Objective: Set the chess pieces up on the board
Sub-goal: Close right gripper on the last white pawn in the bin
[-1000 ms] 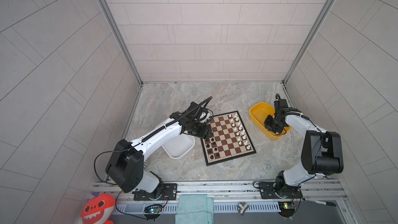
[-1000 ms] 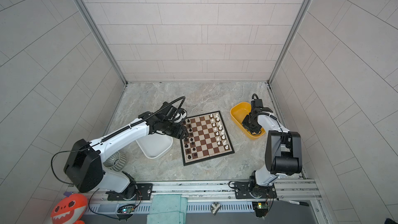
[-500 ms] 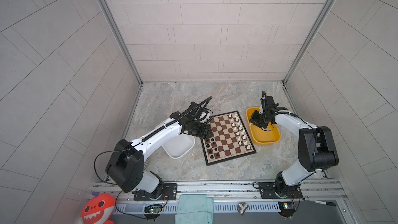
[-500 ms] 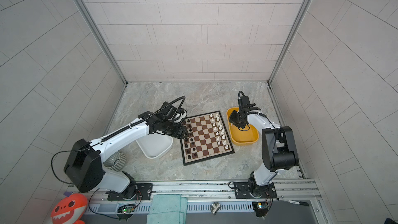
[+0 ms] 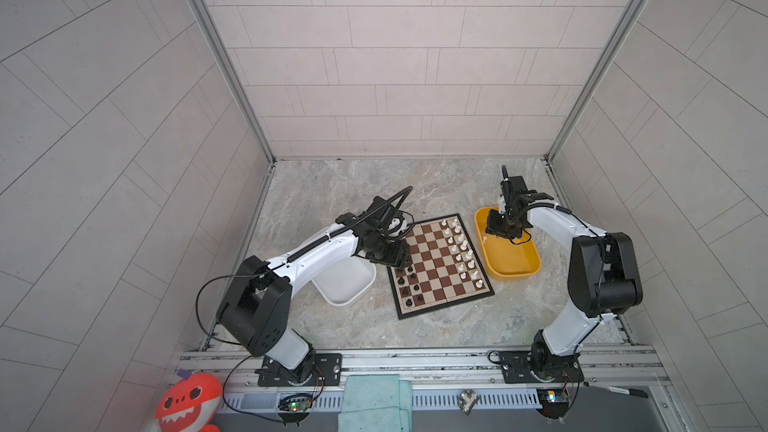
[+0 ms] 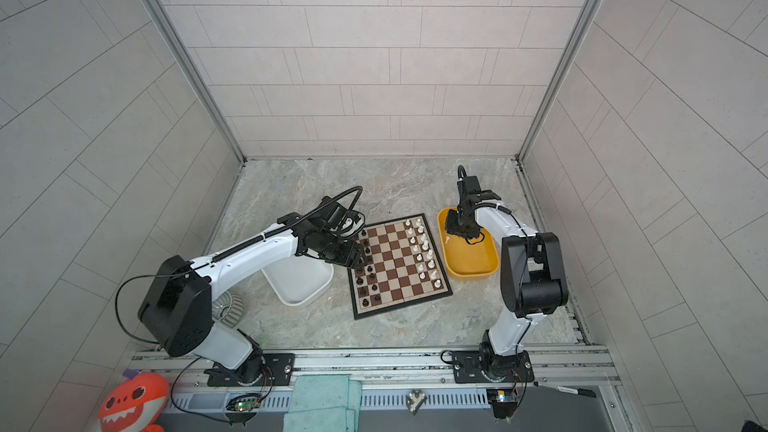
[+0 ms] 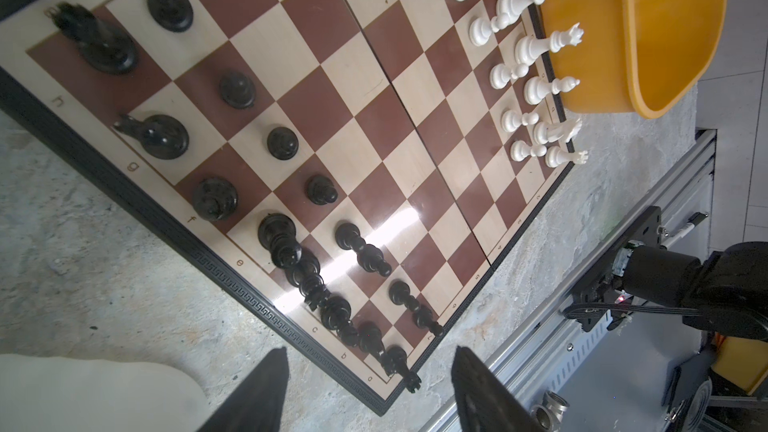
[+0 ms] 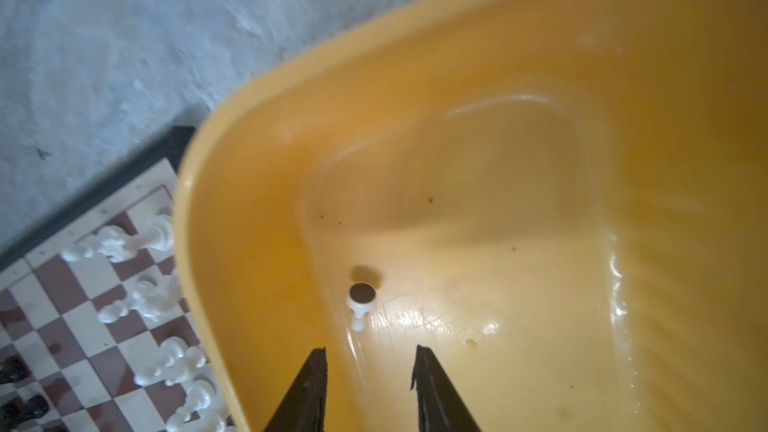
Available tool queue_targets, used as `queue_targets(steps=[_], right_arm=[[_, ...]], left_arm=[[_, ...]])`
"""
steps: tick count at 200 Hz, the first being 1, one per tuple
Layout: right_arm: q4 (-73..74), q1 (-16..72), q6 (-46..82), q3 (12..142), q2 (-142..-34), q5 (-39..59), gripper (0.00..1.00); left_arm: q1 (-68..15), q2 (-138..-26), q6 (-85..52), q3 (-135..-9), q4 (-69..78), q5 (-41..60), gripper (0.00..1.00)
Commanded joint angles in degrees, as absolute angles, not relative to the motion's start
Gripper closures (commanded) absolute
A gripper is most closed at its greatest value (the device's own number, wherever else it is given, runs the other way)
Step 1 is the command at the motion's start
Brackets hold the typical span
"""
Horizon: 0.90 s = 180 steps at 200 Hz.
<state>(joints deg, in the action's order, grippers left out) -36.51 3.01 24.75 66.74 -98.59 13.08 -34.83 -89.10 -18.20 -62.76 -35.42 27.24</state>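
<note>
Right hand (image 8: 369, 351), partly open and empty, hangs inside the yellow tub (image 8: 540, 160) near a lying white pawn (image 8: 360, 305). Left hand (image 7: 370, 351) is wide open and empty above the board (image 7: 374, 118) at its black-side edge.

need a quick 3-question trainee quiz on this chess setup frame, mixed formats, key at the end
1. Fill in: the black pieces stand on the side of the board nearest the ___ gripper.
2. True or false: the right gripper is holding a chess piece.
3. The lone white pawn off the board lies: A in the white tub; B in the yellow tub; C between the right gripper's jaws.

Key
1. left: the left gripper is at that edge, jaws apart and empty.
2. False: its jaws are apart with nothing between them.
3. B, on its side.
</note>
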Motion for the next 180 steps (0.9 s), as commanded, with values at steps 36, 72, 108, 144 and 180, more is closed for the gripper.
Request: queue_targets(steps=[36,72,108,144,180], right_arm=[[-36.3,4.6,23.1,66.7,-102.5,12.8,0.64],[-35.5,5.3,22.2,67.2,-104.0,13.2,0.64],[-36.4,5.6,22.5,68.6,-106.0,11.0,0.66],[-36.2,5.6,22.6,68.6,-106.8,9.5,0.73],[-35.2,5.7,23.2,68.6,-107.7,9.9,0.77]], left_arm=[[-34.6,-90.5,-19.2,-64.6,-35.9,26.9,0.31],[-34.5,-90.4,-19.1,-64.7,-35.9,26.4,0.3],[-34.9,-89.3,-19.3,-64.9,-35.6,25.7,0.25],[-35.1,-87.3,-19.3,-65.6,-35.5,24.3,0.18],[-36.0,-85.8,-18.8,-65.9,-35.5,21.5,0.08]])
